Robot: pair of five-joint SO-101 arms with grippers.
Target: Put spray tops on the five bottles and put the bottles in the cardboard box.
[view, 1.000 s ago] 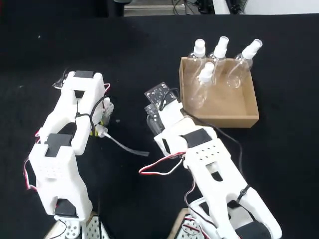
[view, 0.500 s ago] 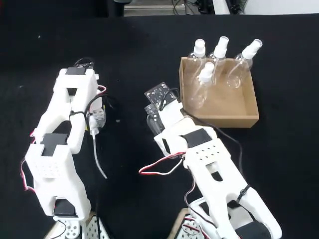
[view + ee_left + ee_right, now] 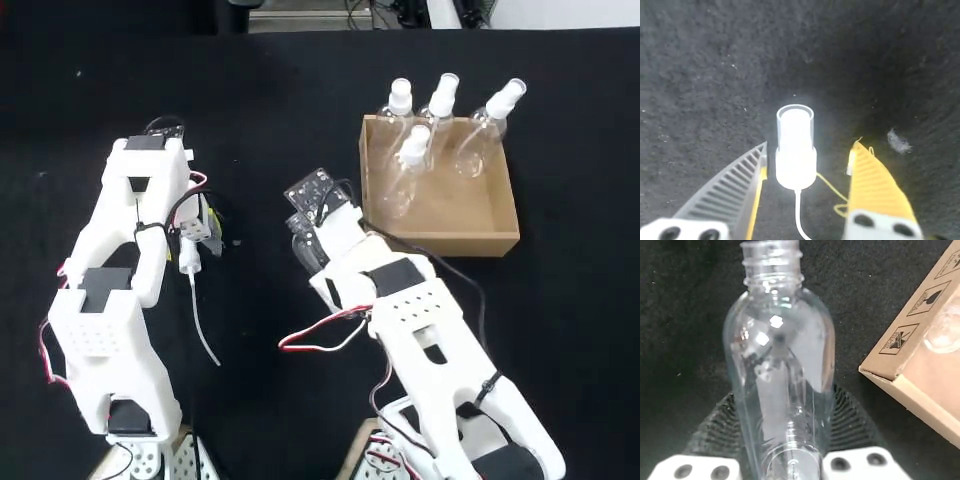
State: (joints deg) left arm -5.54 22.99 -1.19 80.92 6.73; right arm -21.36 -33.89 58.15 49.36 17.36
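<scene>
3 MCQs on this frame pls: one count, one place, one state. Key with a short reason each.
1. How many capped bottles stand in the box?
A) two B) four C) five

2. Where is the loose spray top?
A) between the fingers of the left gripper
B) in the box
C) screwed onto a bottle

3. The bottle in the right gripper is:
A) capped B) crushed flat C) uncapped

Key:
1 B, four white tops show above the box.
2 A, the left wrist view shows the spray top between the spread fingers.
3 C, its threaded neck is bare.
</scene>
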